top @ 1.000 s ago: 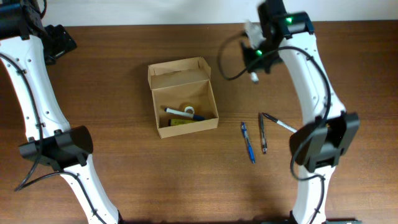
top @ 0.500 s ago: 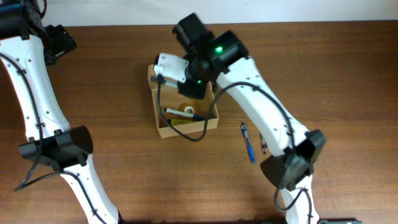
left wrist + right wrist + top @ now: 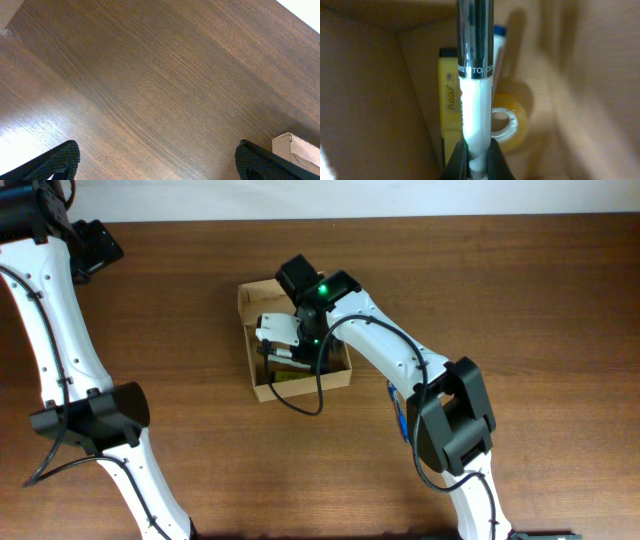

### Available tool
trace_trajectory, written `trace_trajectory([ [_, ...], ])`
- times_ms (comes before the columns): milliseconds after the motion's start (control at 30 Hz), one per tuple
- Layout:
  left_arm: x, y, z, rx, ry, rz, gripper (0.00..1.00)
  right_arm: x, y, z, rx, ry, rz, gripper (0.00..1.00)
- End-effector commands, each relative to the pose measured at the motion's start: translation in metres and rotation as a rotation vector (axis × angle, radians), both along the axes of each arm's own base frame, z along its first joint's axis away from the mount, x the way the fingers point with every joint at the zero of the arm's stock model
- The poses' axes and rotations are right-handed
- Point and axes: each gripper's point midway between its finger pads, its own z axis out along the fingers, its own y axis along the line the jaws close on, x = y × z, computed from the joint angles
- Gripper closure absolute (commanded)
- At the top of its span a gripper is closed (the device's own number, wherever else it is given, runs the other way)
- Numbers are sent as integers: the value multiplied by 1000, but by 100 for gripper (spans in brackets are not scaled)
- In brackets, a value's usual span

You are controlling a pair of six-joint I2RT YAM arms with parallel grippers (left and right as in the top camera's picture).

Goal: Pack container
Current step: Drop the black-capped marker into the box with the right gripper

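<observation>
The container (image 3: 262, 294) is an open tan cardboard box left of the table's centre. My right gripper (image 3: 270, 352) reaches down into it. In the right wrist view the right gripper (image 3: 478, 150) is shut on a white marker with a black cap (image 3: 476, 95), held inside the container (image 3: 375, 100) above its contents. Beneath the marker lie a yellow stick (image 3: 449, 95), a roll of clear tape (image 3: 514, 119) and a blue-capped item (image 3: 500, 31). My left gripper (image 3: 157, 160) hangs open over bare wood at the far left back (image 3: 95, 245), with nothing between its fingers.
A blue pen (image 3: 399, 412) lies on the table right of the container, partly under the right arm. In the left wrist view a corner of the box (image 3: 300, 150) shows at the right edge. Both arm bases stand at the front.
The right arm swung from the back right across to the container and then lowered the marker down inside it. The left arm has not moved.
</observation>
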Motion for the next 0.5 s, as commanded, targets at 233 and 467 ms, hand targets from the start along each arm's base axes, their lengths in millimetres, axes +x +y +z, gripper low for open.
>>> trace_trajectory([
  [233,0,5,-2,16,12,-4,0,10,-18,-12,-106,-6,-184,68],
  [467,-1,5,-2,17,11,-4,0,16,-12,66,-34,-72,-257,62],
])
